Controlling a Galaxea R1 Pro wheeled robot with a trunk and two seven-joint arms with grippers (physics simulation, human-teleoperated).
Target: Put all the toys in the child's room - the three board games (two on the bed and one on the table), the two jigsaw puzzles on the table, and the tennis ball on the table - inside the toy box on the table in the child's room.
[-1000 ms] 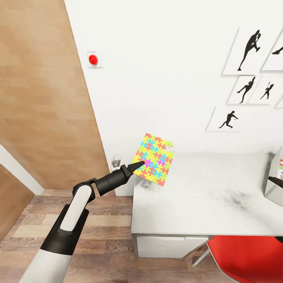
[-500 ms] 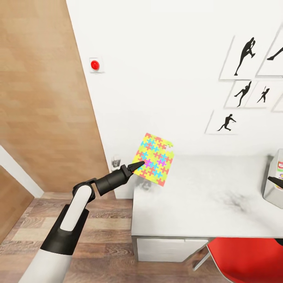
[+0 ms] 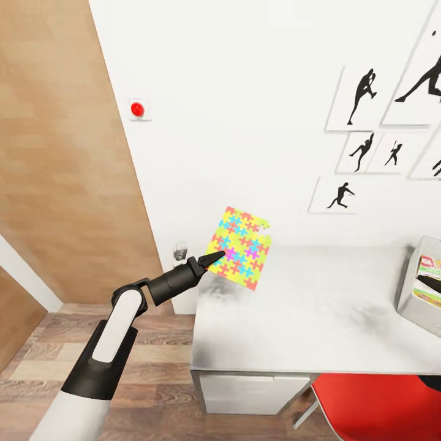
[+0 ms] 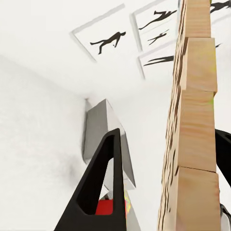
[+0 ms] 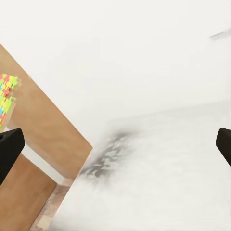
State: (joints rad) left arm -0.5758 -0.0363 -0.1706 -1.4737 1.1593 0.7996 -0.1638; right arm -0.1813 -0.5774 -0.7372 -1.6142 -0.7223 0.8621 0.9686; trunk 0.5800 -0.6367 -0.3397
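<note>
My left gripper [image 3: 212, 260] is shut on the lower corner of a jigsaw puzzle [image 3: 240, 247], a thin square of yellow, pink, green and blue pieces, held upright above the left end of the table [image 3: 294, 318]. In the left wrist view the puzzle [image 4: 192, 120] shows edge-on with its wooden back, pinched between my black fingers [image 4: 103, 183]. The light grey toy box [image 3: 419, 306] stands at the table's right end with a colourful game box [image 3: 430, 269] inside. My right gripper [image 5: 115, 149] is open over the table top, and one black finger [image 3: 429, 283] shows by the toy box.
A red chair [image 3: 373, 404] is tucked under the table's front right. A white wall with black baseball-player prints [image 3: 358, 98] lies behind the table. A wooden door [image 3: 61, 171] and wood-plank floor [image 3: 153, 361] are to the left.
The camera has turned: the table, prints and toy box have slid left in the picture and more of the toy box shows. My left arm keeps the puzzle in the same pose.
</note>
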